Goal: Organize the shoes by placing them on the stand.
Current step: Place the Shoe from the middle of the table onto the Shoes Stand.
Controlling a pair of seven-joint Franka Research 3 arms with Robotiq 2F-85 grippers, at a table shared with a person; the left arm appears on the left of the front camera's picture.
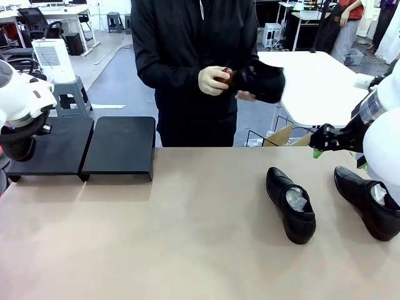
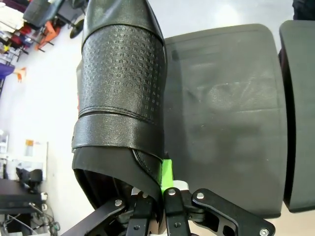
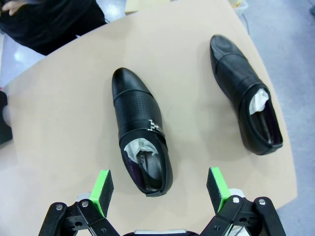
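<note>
Near side, the right gripper point(image 3: 160, 189) hangs over the tan table point(image 3: 64, 123), green pads spread wide and free. Below it lie a glossy black leather buckled shoe point(image 3: 140, 128) and a plainer black shoe point(image 3: 246, 98), both paper-stuffed, well apart from the matte-black sloped stands point(image 1: 119, 147). The left gripper point(image 2: 162, 179) is clamped on a perforated black shoe point(image 2: 123, 83) at one stand's edge. Far side, a person's hands point(image 1: 215, 81) hold the fourth shoe point(image 1: 262, 81).

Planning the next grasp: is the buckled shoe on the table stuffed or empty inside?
Stuffed: crumpled white paper sits in the opening of the buckled shoe, visible in the right wrist view.
</note>
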